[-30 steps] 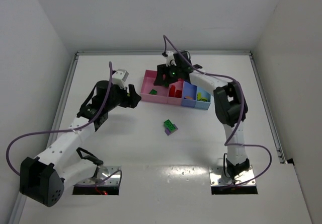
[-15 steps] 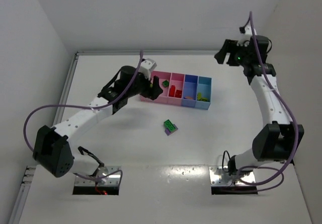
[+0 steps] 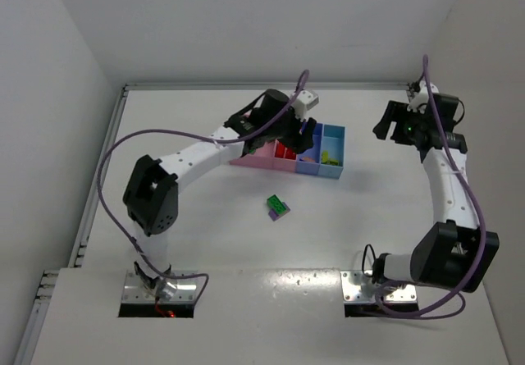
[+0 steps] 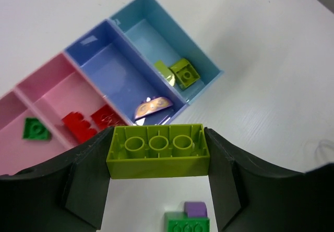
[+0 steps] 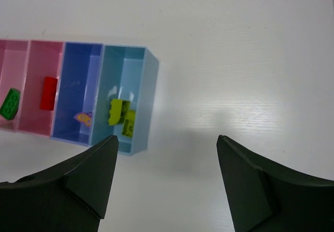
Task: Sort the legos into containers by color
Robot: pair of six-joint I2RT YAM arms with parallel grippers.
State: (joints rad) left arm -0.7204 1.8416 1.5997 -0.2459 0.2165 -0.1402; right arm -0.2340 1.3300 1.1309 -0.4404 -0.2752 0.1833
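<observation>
The left arm [image 3: 205,148] was extended over the plastic containers [image 3: 328,171], its claw [image 4: 157,147] clamped on a glossy yellow-green brick [image 4: 156,165], hollow underside exposed. The right claw [image 5: 167,143] was spread wide.

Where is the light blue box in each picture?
Top external: light blue bin, right end of the row.
Left wrist: bin at upper middle.
Right wrist: bin left of centre.
Shared landmark: the yellow-green legos lying inside it.

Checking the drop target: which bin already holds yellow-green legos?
The light blue bin, at the row's end: yellow-green legos lie in it; the others have none.
</observation>
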